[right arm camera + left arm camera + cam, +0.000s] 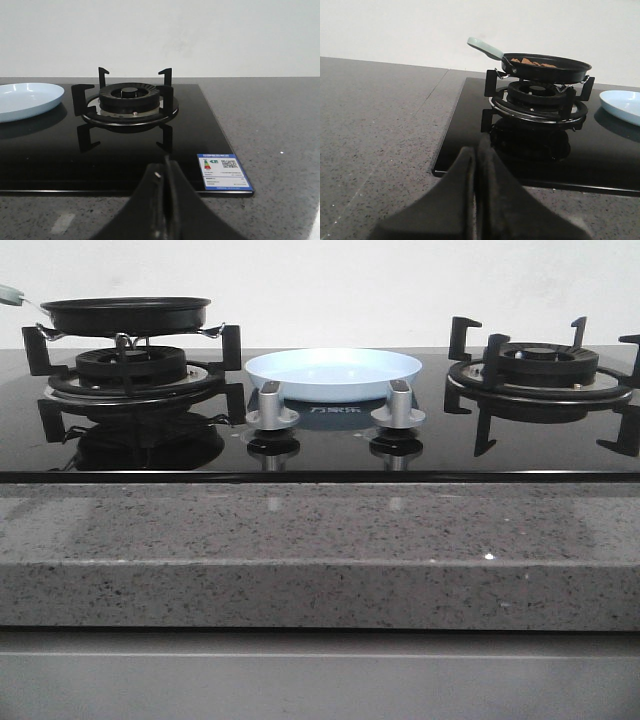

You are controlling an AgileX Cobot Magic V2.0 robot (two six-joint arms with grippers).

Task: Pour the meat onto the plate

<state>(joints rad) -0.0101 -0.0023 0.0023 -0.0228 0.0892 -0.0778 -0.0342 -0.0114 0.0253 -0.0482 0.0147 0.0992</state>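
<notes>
A black glass gas hob (320,445) is set into a speckled grey stone desk (300,540), seen from the front with no arm in that view. At the far left, the left pincer (476,150) sits low over the desk just off the hob's near edge, its two dark fingers pressed together with nothing between them, pointing toward the left burner (130,370). On that burner's black pan support rests a black frying pan (125,312), its pale green handle (486,48) cut off at the left edge of the front view. The meat (535,62) lies inside the pan as a low reddish-brown heap; only the left wrist view shows it, and the pan's rim hides most of it. In the middle, the pale-blue plate (334,374) sits on the glass behind two silver knobs (272,405), with nothing seen in it. To the right stands the right burner (540,365), bare. Near its front right corner a blue-edged label (223,172) lies on the glass, its print too small to read. The right pincer (165,172) is low at the hob's near edge, fingers shut together on nothing.
</notes>
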